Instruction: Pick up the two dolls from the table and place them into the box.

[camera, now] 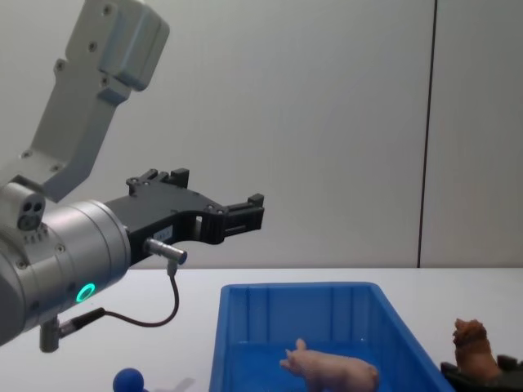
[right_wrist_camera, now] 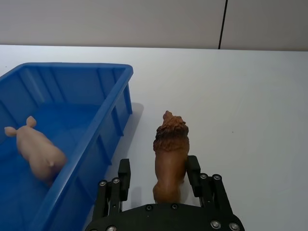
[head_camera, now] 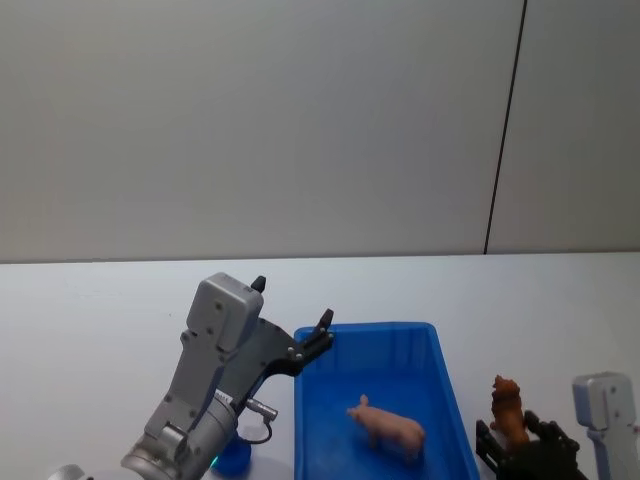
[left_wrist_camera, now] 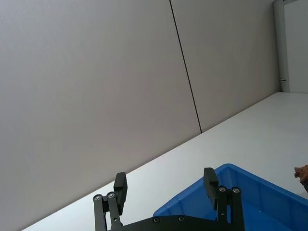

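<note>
The pale pink pig doll (head_camera: 390, 430) (right_wrist_camera: 36, 154) (camera: 331, 369) lies inside the blue box (head_camera: 380, 328) (right_wrist_camera: 72, 67) (camera: 298, 287). The brown maned doll (head_camera: 507, 405) (right_wrist_camera: 169, 154) (camera: 472, 343) stands upright on the white table (head_camera: 100, 320) just right of the box. My right gripper (head_camera: 512, 432) (right_wrist_camera: 159, 166) is open, one finger on each side of this doll, with a gap on the box side. My left gripper (head_camera: 292, 300) (left_wrist_camera: 164, 177) (camera: 216, 188) hangs open and empty above the box's far left corner.
A small blue round object (head_camera: 232, 455) (camera: 129, 380) sits on the table left of the box, beneath my left arm. A grey wall with a dark vertical seam (head_camera: 505, 130) stands behind the table. White tabletop stretches to the far side and to the right.
</note>
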